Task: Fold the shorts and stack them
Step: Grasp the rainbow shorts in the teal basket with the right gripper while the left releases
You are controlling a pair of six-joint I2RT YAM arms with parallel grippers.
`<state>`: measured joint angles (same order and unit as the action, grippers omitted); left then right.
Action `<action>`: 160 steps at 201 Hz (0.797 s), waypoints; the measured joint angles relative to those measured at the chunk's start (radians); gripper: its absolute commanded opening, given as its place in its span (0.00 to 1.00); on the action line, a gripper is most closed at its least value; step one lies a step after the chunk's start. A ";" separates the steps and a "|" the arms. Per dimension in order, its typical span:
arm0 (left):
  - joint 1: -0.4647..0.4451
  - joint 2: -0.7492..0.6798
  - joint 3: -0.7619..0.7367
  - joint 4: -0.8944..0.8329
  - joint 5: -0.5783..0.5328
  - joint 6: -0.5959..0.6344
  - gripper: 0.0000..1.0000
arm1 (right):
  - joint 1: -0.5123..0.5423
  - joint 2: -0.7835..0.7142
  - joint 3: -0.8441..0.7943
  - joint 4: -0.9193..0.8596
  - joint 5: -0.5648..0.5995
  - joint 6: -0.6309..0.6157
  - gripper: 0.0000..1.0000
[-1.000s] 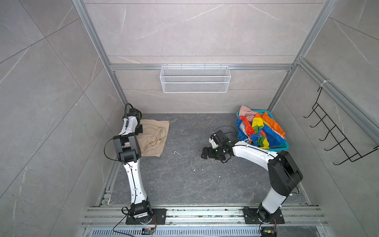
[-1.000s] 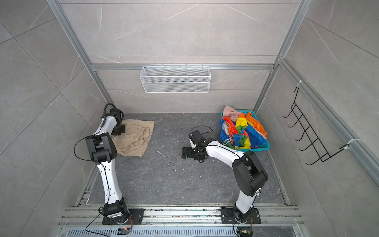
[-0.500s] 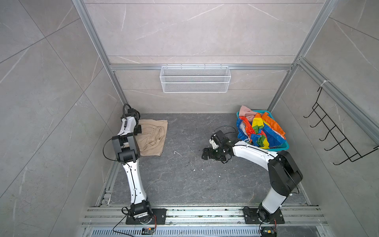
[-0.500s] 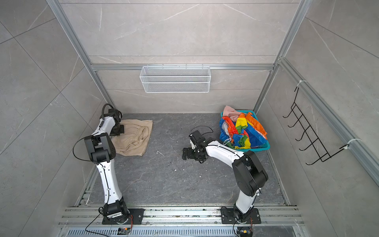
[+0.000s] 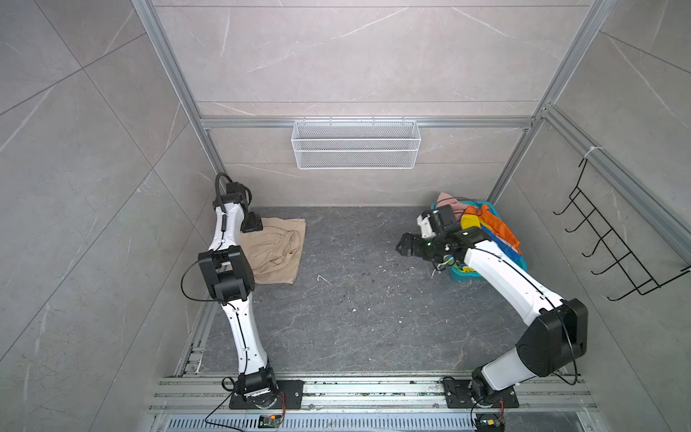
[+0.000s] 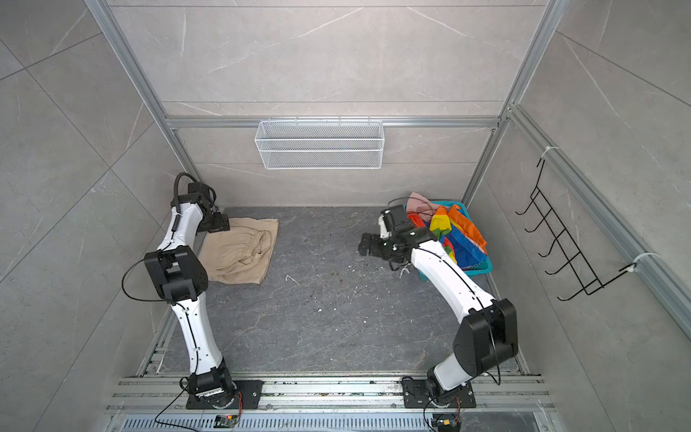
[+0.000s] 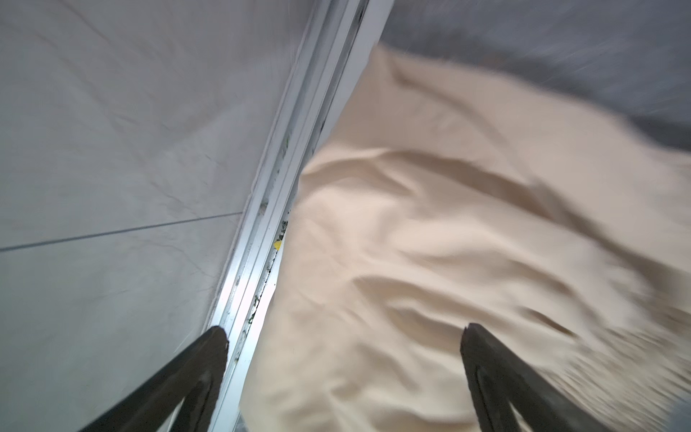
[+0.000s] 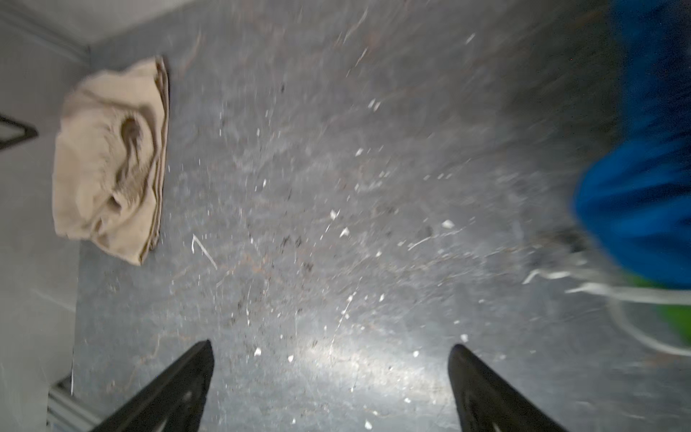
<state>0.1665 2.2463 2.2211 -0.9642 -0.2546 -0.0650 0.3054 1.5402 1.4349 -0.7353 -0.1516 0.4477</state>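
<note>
Both stand apart: your left end effector over folded beige fabric shorts, right end effector near teal plastic basket.

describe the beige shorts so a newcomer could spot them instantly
Start at the dark grey work surface and go to its far left corner, beside the left arm. The beige shorts lie there folded flat. Unlike the rainbow-striped shorts heaped in the teal basket, they are plain and single-coloured.
</note>
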 measured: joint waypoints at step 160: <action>-1.069 -0.158 -0.146 0.344 -0.396 0.256 1.00 | -0.407 0.428 0.291 0.166 -0.089 0.141 0.74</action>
<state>-0.9024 2.0880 2.0750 -0.6205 -0.6502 0.1909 -0.1017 1.9686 1.7256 -0.5697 -0.2409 0.5888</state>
